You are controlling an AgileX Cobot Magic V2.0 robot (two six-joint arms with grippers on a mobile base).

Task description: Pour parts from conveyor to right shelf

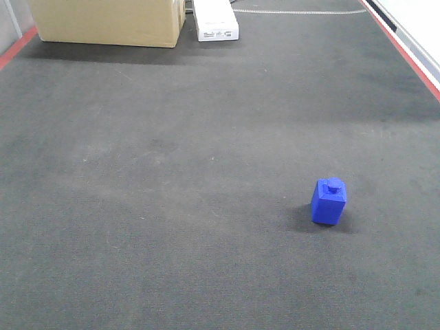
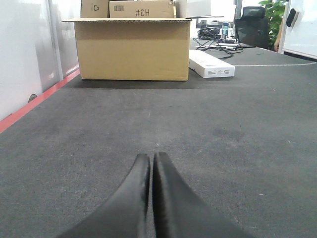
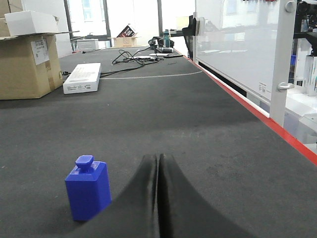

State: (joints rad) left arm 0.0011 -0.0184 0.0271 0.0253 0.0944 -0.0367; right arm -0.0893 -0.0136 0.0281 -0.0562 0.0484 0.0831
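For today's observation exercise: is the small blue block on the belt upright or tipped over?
Upright: the blue block stands on its base on the conveyor, round stud on top.

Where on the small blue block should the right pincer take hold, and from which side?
Grip the block by two opposite flat sides of its body, below the round stud. It stands upright on the belt with free space around it, just left of the shut right pincer in its wrist view, so open that pincer and probably come down from above.
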